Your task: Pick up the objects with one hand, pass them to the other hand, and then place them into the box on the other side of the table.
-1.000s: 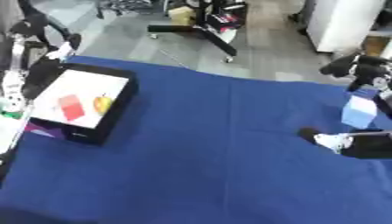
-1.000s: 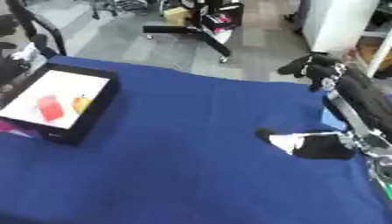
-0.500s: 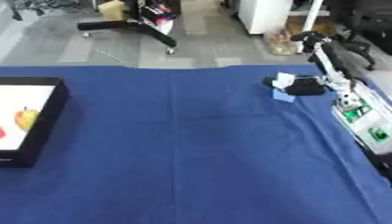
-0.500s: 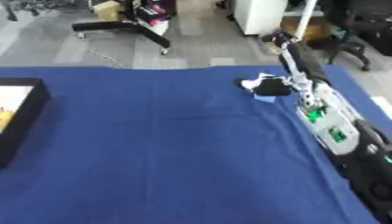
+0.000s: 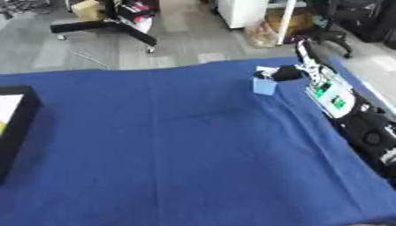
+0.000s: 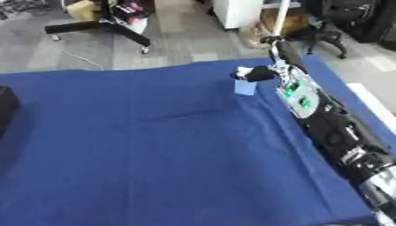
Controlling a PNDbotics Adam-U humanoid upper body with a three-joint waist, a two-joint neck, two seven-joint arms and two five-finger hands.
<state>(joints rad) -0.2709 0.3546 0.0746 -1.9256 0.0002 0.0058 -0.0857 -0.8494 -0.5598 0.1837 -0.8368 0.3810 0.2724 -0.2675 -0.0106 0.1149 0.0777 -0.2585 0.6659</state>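
Blue cloth covers the counter (image 5: 178,145). My right robot hand (image 5: 284,73) sits upper right of the frame, fingers open above a small light-blue block (image 5: 264,86) that is just below it, touching or just above the cloth; I can't tell which. A bit of white shows at the fingers. Right arm runs down the right edge, green-lit panel on it. Black box (image 5: 17,128) is cut off at the left edge, well apart from the block, with a white floor inside. Left robot hand isn't visible in either eye view.
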